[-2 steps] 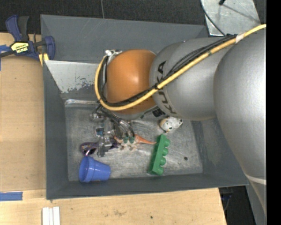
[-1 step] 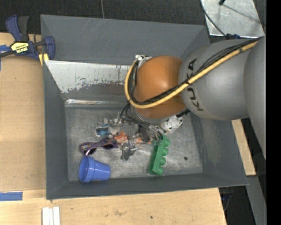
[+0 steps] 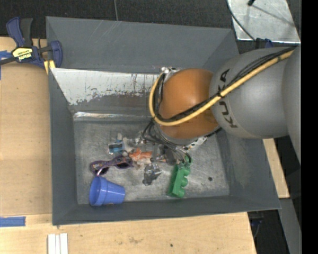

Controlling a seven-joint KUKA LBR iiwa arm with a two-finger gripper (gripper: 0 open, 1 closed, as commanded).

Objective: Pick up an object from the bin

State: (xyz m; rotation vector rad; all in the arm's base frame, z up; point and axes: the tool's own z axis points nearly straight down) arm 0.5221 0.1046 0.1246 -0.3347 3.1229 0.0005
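Note:
My gripper [image 3: 166, 150] reaches down from under the arm's orange cover into the middle of the bin, over a small cluster of things. Right below it lies a small grey metal piece [image 3: 150, 175]. Just left of it is an orange and white object [image 3: 140, 155]. A green plastic block [image 3: 178, 180] lies to its lower right, close beside it. A pair of purple sunglasses lies to the left.
A blue cone-shaped cup [image 3: 105, 192] lies on its side in the bin's front left corner. A small blue and white item [image 3: 116, 147] sits left of the cluster. The arm and its cover hang over the bin's right and back.

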